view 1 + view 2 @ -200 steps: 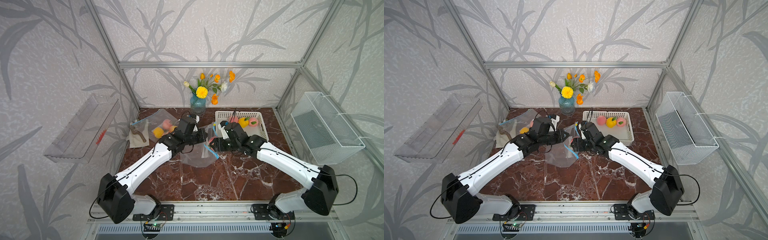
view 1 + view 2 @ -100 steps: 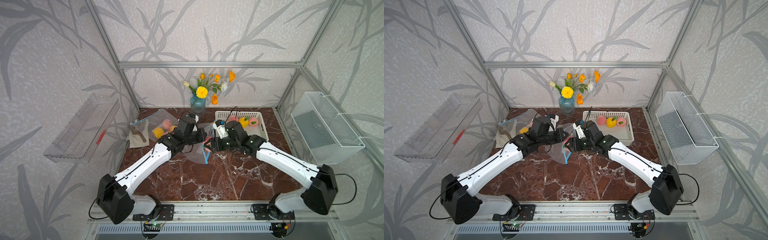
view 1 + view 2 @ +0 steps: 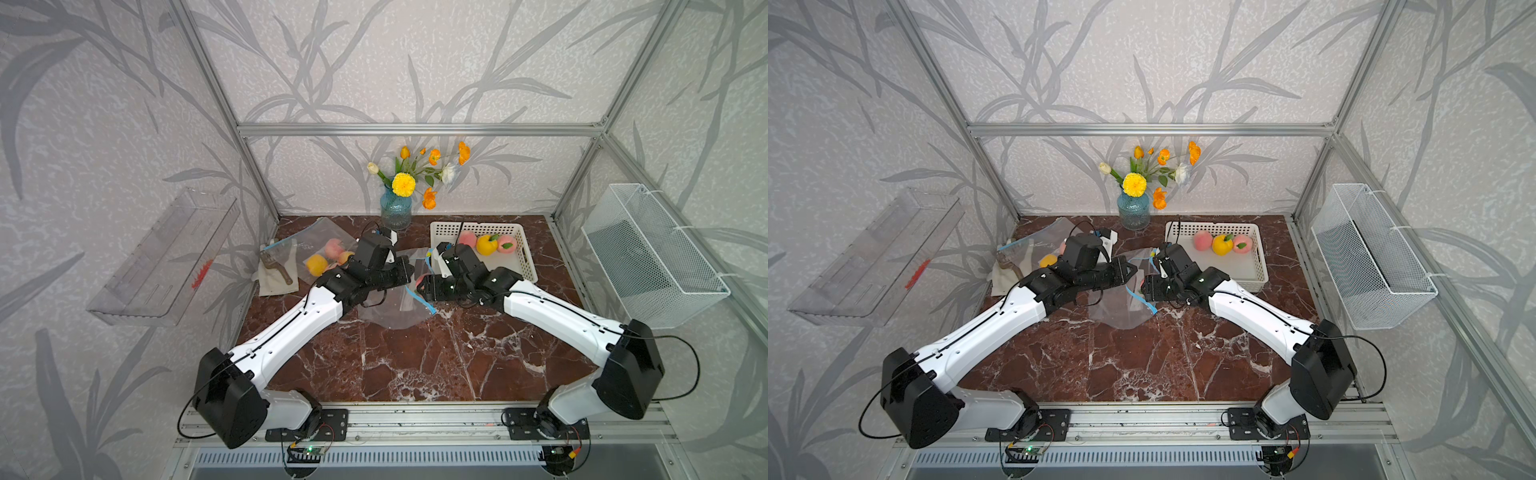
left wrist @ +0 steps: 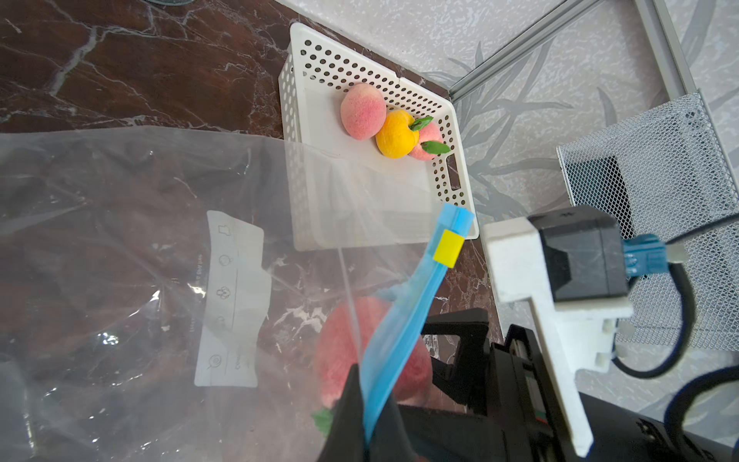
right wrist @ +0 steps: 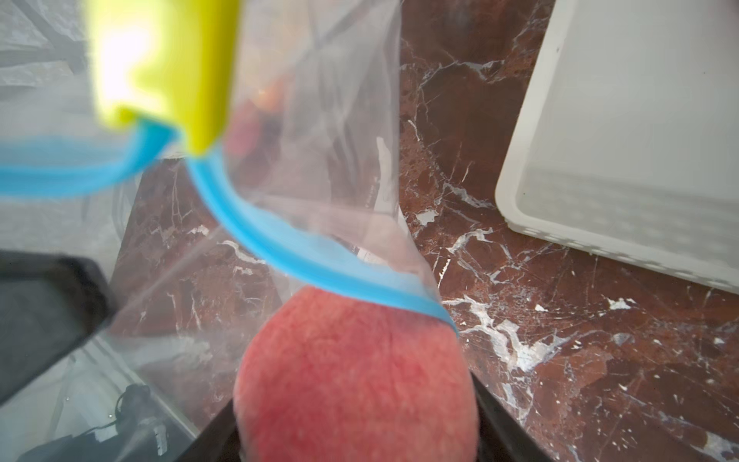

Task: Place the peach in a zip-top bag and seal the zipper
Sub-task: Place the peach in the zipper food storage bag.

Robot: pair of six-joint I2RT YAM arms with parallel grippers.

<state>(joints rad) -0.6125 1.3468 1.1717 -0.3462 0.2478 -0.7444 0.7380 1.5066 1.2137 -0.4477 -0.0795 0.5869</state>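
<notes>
In both top views my left gripper [image 3: 408, 273] and right gripper [image 3: 420, 286] meet nose to nose over the marble table [image 3: 415, 365]. The zip-top bag [image 3: 395, 309] hangs between them and drapes down to the stone. A pink sliver of the peach [image 3: 419, 278] shows at my right tips. The white basket [image 3: 524, 266] of spare fruit sits just behind my right arm.

In the left wrist view my left jaws are pinched together on the blue zipper strip [image 4: 404, 320], lifting one lip of the mouth. The yellow slider [image 4: 448, 248] sits at the far end of the strip, clear of the opening. The peach lies just behind the strip, with my right gripper behind it.

In the right wrist view my right jaws stand apart around the peach, gripping both flanks. The blue rim lies across the top of the fruit, right at the mouth. I cannot tell whether the peach has passed both lips.

I judge this to be the insertion step. To do it well, I should hold the left pinch high and steady so the mouth gapes. The peach should go in under the strip and deep past the zipper line. My right fingers must not snag the film. I should let go only once the fruit is well inside, or it may roll back out.
</notes>
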